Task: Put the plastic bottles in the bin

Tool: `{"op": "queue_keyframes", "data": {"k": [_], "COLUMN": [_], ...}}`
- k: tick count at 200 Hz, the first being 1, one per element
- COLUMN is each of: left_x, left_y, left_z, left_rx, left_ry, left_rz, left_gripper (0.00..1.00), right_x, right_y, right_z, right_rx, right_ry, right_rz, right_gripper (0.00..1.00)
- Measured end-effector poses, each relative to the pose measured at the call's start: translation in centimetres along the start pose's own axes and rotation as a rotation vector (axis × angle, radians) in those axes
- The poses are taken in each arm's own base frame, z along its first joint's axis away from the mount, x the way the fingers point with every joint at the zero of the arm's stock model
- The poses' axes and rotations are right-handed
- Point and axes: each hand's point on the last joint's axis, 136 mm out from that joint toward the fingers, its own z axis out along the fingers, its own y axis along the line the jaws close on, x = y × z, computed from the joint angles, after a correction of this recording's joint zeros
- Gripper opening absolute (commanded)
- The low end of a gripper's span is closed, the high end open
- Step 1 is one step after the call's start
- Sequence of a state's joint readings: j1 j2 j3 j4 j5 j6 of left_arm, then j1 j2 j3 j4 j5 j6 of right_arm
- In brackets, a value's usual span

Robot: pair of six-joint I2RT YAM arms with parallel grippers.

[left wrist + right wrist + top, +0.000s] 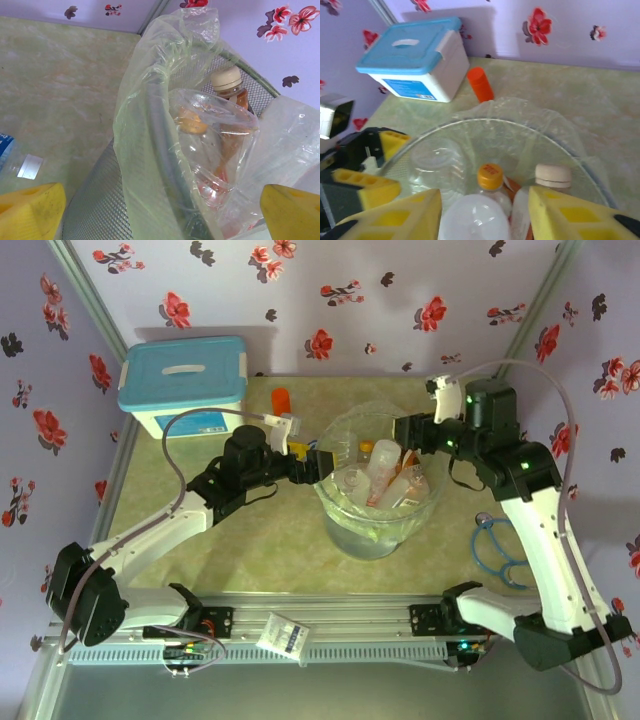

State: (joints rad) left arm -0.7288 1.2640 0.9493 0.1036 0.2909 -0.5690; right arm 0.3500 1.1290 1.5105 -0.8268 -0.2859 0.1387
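The bin [340,525] stands in the middle of the surface [260,540], lined with a clear, pale green liner [145,125] that folds out over its rim. Several plastic bottles [390,480] lie heaped inside it. Among them are an orange-capped bottle [490,176] and a cream-capped bottle [226,79] with amber drink in it, leaning against the bin's mesh wall.

The left claw [318,462] hangs at the bin's left rim. Its yellow fingers [30,210] are spread as wide as they go, with the rim and the folded liner between them, and they hold nothing. Below it, on the surface just outside the bin, lies what looks like a blue-labelled bottle [15,155], cut off by the frame edge.

The right claw [484,205] reaches over the bin's far right rim and points down into it. Its fingers stand somewhat apart with the rounded end of a pale bottle [475,217] between them. I cannot tell whether they grip that bottle or merely frame it.

Beyond the bin, to its far left, a white box [182,390] with a blue lid sits against the wall. A short orange cylinder [282,398] stands upright between that box and the bin. A coiled blue cable [500,550] lies on the surface to the bin's right, and a small packet [283,635] rests on the rail nearer than the bin.
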Motion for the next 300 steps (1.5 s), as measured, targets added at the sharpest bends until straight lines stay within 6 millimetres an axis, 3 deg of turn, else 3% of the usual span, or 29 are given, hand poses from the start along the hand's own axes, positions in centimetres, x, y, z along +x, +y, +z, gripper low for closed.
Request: {"op": "queue_keyframes", "data": {"k": [31,55,66,98,116,147,189,244,282,300], "left_x": [0.0,0.0,0.0,0.0,0.0,0.0,-0.2,-2.4,-5.3,-5.3], "left_y": [0.0,0.0,0.1,0.1,0.1,0.1,0.2,1.1,3.4,5.8], "left_z": [0.0,0.0,0.1,0.4,0.4,0.4,0.2,-3.0,-6.2,-6.7], "left_rx": [-0.001,-0.002,-0.003,-0.003,-0.003,-0.002,-0.016,-0.125,-0.227,-0.289], "left_ry": [-0.001,-0.001,0.001,0.001,0.001,0.0,-0.008,-0.09,-0.216,-0.245], "left_rz": [0.0,0.0,0.0,-0.005,-0.004,-0.004,-0.003,0.003,-0.078,-0.167], "left_gripper": [0.99,0.99,0.99,0.99,0.99,0.99,1.0,1.0,1.0,1.0], "right_x": [1.4,4.8,5.3,6.8,6.9,6.6,3.7,2.4,2.0,2.0], "right_y": [-0.4,0.3,0.6,0.2,0.4,0.6,0.9,-0.4,-1.3,-1.5], "right_z": [2.6,4.7,5.7,6.3,6.1,5.8,4.5,3.4,2.2,1.8], "right_rx": [0.021,-0.007,-0.021,-0.023,-0.027,-0.022,-0.002,0.066,0.098,0.109], "right_ry": [0.074,0.161,0.146,0.123,0.124,0.141,0.079,0.016,-0.023,-0.037], "right_rz": [0.0,0.01,0.023,0.079,0.084,0.07,0.023,0.02,0.027,0.032], "right_gripper": [0.38,0.38,0.37,0.37,0.39,0.52,0.61,0.65,0.65,0.66]}}
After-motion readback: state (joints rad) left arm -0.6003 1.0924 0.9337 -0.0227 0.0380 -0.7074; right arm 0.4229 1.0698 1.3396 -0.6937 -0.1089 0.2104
